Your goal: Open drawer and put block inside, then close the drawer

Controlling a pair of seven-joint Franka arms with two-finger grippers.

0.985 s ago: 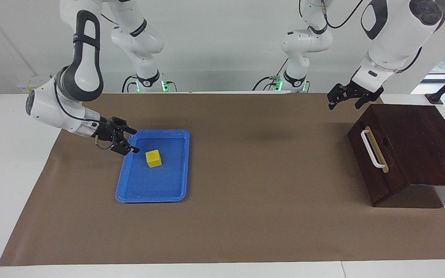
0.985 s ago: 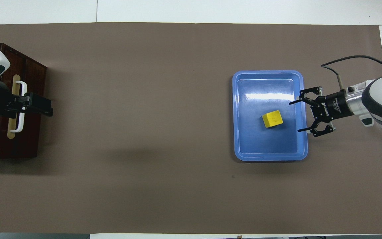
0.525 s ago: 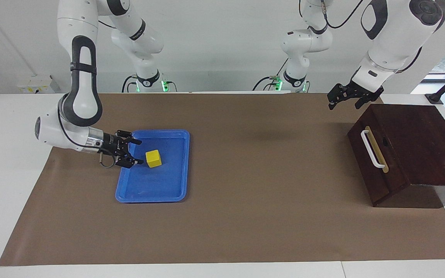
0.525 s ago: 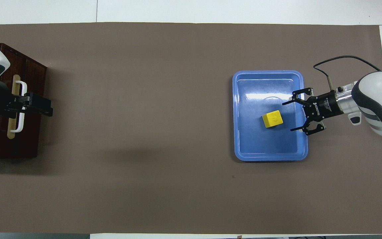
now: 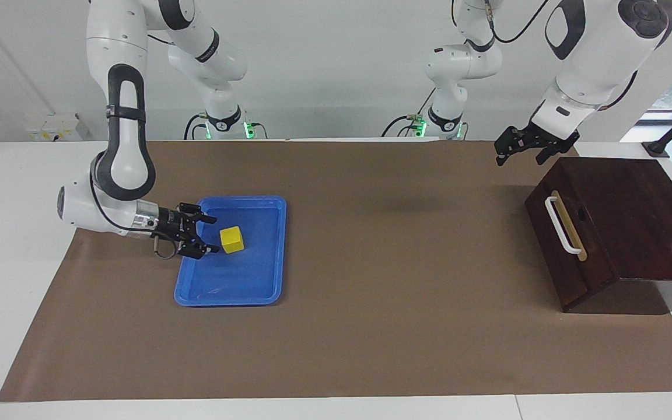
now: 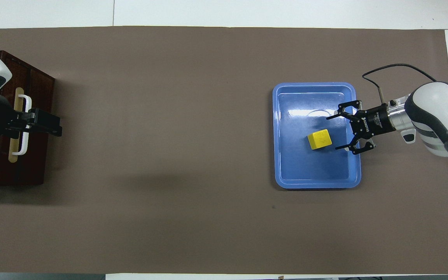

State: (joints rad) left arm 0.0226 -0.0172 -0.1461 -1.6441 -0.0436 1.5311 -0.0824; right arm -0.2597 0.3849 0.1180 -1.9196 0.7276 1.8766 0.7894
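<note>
The right gripper (image 5: 212, 234) slants steeply down and is low over the blue tray (image 5: 273, 256), its fingers spread wide with nothing between them, and the block (image 5: 232, 239) sits just ahead of the fingertips, not yet inside the gap. To take the block well, I judge the gripper should slide forward until both fingers flank the cube's flat sides squarely, staying low enough to catch its middle but clear of the tray floor, then close. The tray rim at the wrist's end passes under the fingers, so a dip there could catch the lip and shove the tray. Ahead of the block the tray floor is bare, which leaves room for a small overshoot. Toward the left arm's end of the table the brown mat (image 5: 382, 326) is bare up to the drawer (image 5: 563, 245), which looks shut, white handle (image 5: 562, 225) untouched. The left gripper (image 5: 524, 148) waits open above the table beside the drawer box, empty.
</note>
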